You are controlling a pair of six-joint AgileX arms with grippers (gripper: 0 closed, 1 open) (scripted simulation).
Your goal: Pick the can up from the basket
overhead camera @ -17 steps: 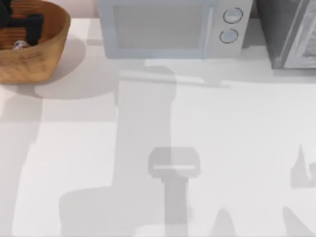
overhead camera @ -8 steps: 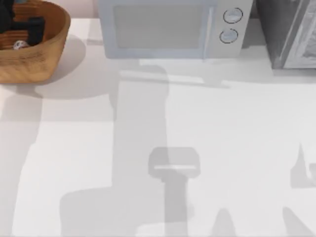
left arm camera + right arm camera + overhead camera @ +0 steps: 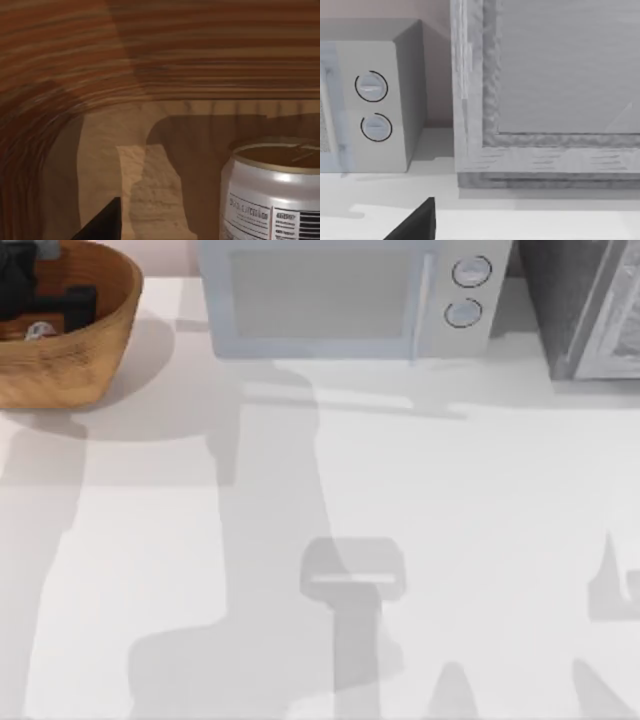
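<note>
The small white cylindrical can with a gold-yellow top [image 3: 272, 192] stands upright on the floor of the large round orange-brown woven basket [image 3: 95, 345]. In the left wrist view its pale side carries dark printed text and a barcode, and its rim and pull-tab lid face up, close to the camera. Behind it the basket's ribbed inner wall curves round, with a shadow falling across the tan floor beside the can.

From above, the basket sits at the far left corner of the white surface [image 3: 450, 540], and a small pale part of the can [image 3: 38, 330] shows just inside its near wall. The left gripper [image 3: 40, 295], dark and blocky, is down inside the basket, right over the can. Whether its fingers are released or clenched I cannot tell. One dark finger tip [image 3: 102, 222] shows at the edge of the left wrist view, apart from the can.

To the right of the basket, along the far edge, stands a pale blue-grey microwave with two round dials [image 3: 340, 295]. Further right is a grey box-like appliance with a framed door [image 3: 590, 305].

The right wrist view looks at those two appliances from low over the surface, with a dark finger tip [image 3: 417, 222] at its edge.
</note>
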